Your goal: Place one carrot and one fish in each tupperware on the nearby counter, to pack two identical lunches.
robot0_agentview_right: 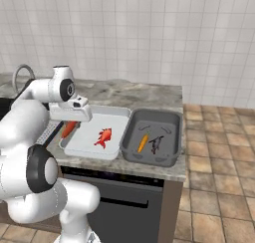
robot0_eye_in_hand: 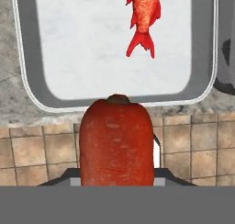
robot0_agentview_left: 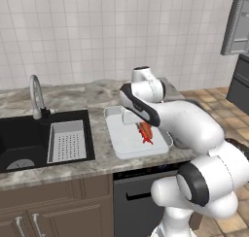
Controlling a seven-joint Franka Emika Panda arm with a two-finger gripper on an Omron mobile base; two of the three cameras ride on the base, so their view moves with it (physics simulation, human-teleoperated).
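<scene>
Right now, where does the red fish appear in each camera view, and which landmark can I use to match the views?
Left base view: the red fish lies at centre right, on the pale tupperware, partly behind the arm.
Right base view: left of centre, on the tray floor.
Hand view: top centre, tail pointing down, above the held carrot.
Shared landmark: the pale tupperware's rim.

No readable txt, labels or nos. on anything here.
</scene>
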